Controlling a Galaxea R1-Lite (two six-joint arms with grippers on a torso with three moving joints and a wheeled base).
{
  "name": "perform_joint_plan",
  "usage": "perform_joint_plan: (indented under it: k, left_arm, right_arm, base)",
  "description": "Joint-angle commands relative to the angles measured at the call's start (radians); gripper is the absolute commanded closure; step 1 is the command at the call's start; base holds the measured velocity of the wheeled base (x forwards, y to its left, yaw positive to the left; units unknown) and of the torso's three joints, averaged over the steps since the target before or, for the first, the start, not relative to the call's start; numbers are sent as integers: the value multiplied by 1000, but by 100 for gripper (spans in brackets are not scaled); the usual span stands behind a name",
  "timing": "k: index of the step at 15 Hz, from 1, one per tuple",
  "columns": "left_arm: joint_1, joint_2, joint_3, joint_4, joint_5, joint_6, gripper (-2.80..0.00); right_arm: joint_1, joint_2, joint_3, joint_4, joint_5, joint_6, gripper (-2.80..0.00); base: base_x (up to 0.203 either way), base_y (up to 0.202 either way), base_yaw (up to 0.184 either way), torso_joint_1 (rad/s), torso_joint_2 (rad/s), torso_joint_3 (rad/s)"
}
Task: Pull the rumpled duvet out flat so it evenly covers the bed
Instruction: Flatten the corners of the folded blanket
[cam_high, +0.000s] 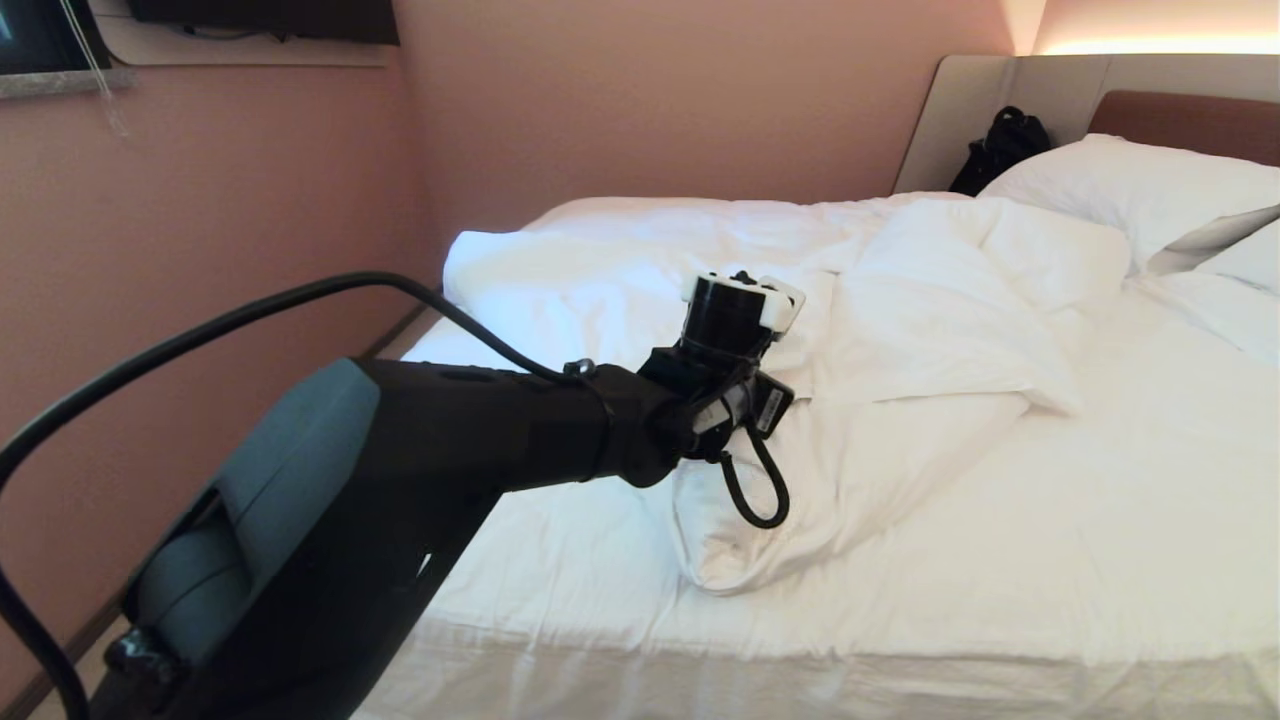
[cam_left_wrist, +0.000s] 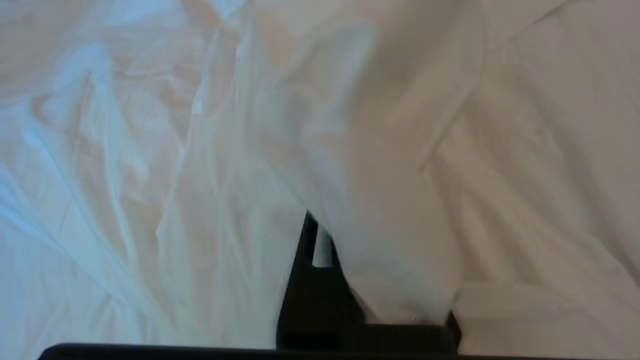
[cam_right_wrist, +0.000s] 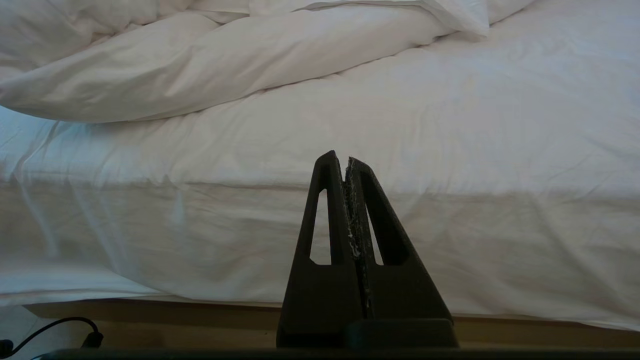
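Clearly we have our left gripper (cam_left_wrist: 350, 280) pinched shut on a fold of the duvet (cam_high: 900, 330), which lies bunched over the bed's (cam_high: 1000, 560) middle and foot end. With so thin a bite, the cloth could slip free when we pull. Fabric hides one finger, so the depth of our grip stays unclear. Our right gripper (cam_right_wrist: 346, 165) waits closed, empty, beside the bed's edge.

No legible text, label or sign anywhere in view.
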Motion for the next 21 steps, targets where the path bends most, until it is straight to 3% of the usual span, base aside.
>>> perform_joint_plan:
  k: [1, 5, 14, 21]
  left_arm:
    - [1, -42, 48, -6, 14, 2, 0]
    - [0, -147, 241, -23, 47, -1, 0]
    - [5, -411, 749, -230, 198, -9, 0]
    - [10, -507, 956, -252, 325, -73, 0]
  right_arm:
    - [1, 1, 0, 0, 0, -1, 0]
    - [1, 1, 0, 0, 0, -1, 0]
    - [0, 1, 0, 0, 0, -1, 0]
    - [0, 0, 0, 0, 0, -1, 0]
  base:
    - [0, 0, 0, 0, 0, 0]
    - [0, 0, 0, 0, 0, 0]
    - [0, 0, 0, 0, 0, 0]
    - [0, 0, 0, 0, 0, 0]
